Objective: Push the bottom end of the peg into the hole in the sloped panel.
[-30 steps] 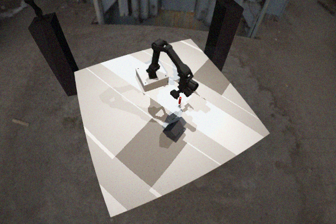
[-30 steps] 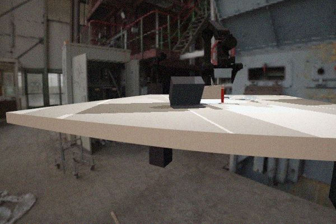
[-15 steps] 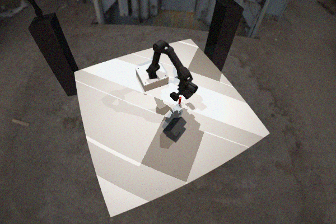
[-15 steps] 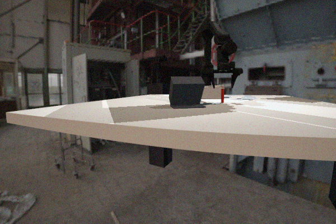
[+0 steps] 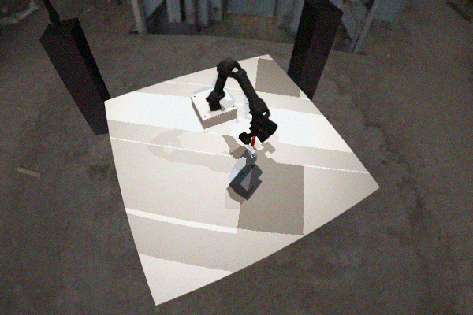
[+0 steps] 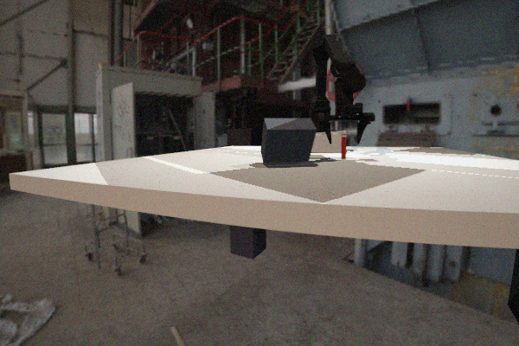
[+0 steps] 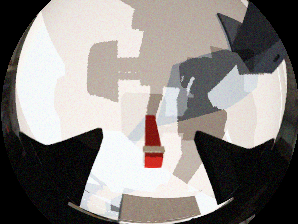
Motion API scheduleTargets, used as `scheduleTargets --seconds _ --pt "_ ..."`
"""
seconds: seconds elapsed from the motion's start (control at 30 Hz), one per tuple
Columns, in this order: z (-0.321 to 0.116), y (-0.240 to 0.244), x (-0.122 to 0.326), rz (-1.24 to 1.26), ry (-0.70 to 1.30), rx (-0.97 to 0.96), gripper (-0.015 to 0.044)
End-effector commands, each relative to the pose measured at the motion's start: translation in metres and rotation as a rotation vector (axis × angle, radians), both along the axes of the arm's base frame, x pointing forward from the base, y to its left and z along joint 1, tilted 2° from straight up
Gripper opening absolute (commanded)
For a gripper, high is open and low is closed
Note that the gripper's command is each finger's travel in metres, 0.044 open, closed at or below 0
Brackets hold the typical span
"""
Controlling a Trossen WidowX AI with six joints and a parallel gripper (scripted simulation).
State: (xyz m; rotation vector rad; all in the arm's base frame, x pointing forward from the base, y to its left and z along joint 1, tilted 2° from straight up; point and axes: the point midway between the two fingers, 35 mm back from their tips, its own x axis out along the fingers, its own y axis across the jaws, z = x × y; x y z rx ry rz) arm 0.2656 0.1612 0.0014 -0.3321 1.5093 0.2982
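Note:
A slim red peg (image 5: 253, 142) (image 6: 343, 149) (image 7: 153, 131) stands upright on the table, with a tan band near its top in the wrist view. My gripper (image 5: 252, 140) (image 6: 344, 142) (image 7: 149, 135) is open, pointing down. Its fingers stand wide on either side of the peg's upper part, with gaps on both sides in the wrist view. The dark grey block with the sloped panel (image 5: 246, 183) (image 6: 287, 144) (image 7: 257, 37) stands apart from the peg. A small dark spot shows on it in the wrist view, possibly the hole; its shape cannot be made out.
The pale base box (image 5: 219, 119) of my arm stands behind the peg on the table (image 5: 177, 213) (image 6: 173, 177). Strong shadows and bright patches cross the table top. Two tall dark pillars (image 5: 75, 75) (image 5: 315, 39) stand beyond the table's far edges.

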Motion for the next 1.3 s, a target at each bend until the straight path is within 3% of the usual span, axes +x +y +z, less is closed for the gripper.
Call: scheduleTargets --seconds 0.0,0.2,0.7,0.93,1.27 --pt "-0.009 -0.003 -0.002 0.002 0.006 -0.009 0.044" --pt "-0.011 -0.003 -0.002 0.002 0.006 -0.009 0.044" --pt "-0.008 -0.001 -0.001 -0.002 0.004 -0.002 0.0046" --pt "-0.008 -0.001 -0.001 -0.002 0.004 -0.002 0.0" --pt "0.019 0.001 0.0 0.0 0.004 -0.004 0.0"
